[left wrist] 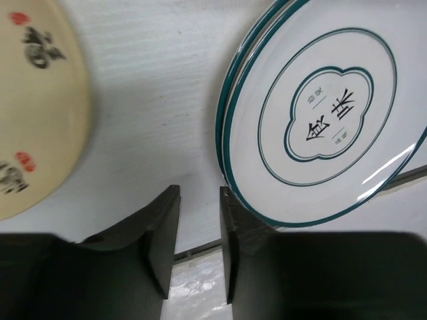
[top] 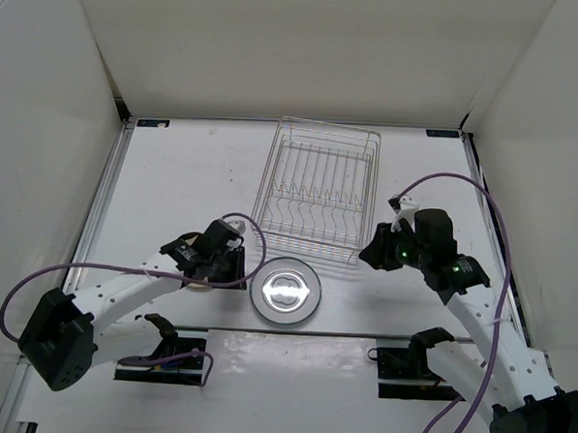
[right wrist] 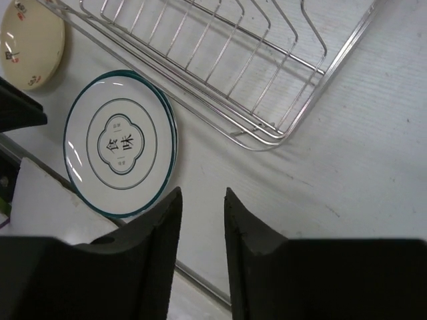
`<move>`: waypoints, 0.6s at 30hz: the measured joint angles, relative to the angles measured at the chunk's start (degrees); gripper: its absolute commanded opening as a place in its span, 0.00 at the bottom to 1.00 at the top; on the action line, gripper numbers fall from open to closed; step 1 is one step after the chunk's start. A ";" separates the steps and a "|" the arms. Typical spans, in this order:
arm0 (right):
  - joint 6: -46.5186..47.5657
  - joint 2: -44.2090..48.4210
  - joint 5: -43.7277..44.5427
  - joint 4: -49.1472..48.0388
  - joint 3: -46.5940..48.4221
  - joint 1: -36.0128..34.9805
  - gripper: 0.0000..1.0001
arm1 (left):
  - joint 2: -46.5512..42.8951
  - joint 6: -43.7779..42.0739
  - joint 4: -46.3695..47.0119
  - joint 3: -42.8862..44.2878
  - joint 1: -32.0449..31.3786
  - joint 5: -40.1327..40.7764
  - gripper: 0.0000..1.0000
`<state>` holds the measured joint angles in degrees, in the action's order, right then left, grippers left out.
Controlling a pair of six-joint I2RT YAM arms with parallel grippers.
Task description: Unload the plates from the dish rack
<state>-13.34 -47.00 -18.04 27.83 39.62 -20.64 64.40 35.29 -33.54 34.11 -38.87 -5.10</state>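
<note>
The dish rack (top: 315,194) is a silver wire basket at the table's middle, with no plates in its dividers. Two white plates (top: 285,291) with a teal rim ring lie stacked flat just in front of it. In the left wrist view the stack (left wrist: 320,127) lies at the right and a tan plate (left wrist: 33,100) at the left. My left gripper (left wrist: 200,193) hovers over the bare table between them, open and holding nothing. My right gripper (right wrist: 202,195) hangs open and empty near the rack's front right corner (right wrist: 263,141), right of the stack (right wrist: 120,143).
White walls enclose the table on three sides. A seam and a white panel edge (right wrist: 40,193) run along the near side, just in front of the plates. In the top view my left gripper (top: 207,266) hides most of the tan plate. Purple cables loop off both arms.
</note>
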 measured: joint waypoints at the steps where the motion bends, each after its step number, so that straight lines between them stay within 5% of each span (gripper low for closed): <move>1: -0.02 0.22 0.55 0.63 0.00 0.00 0.48 | -0.83 -0.68 -1.44 0.79 0.00 0.92 0.55; 3: -0.85 0.81 2.60 2.16 0.04 0.00 0.90 | -3.37 -2.84 -5.77 2.64 0.02 3.45 0.85; 5: -1.81 0.87 6.75 5.38 0.98 -0.02 0.90 | -7.26 -6.05 -9.46 6.23 0.02 5.84 1.00; 11: -5.68 0.11 20.04 18.01 10.51 0.00 0.90 | -20.68 -17.44 -15.37 12.72 0.02 18.88 1.00; 18: -7.17 5.07 24.87 27.52 12.15 0.00 0.90 | -35.17 -31.56 -12.98 4.35 0.02 35.91 1.00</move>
<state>-20.51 -41.93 6.83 55.35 51.77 -20.64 29.23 3.73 -46.52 38.46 -38.85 30.81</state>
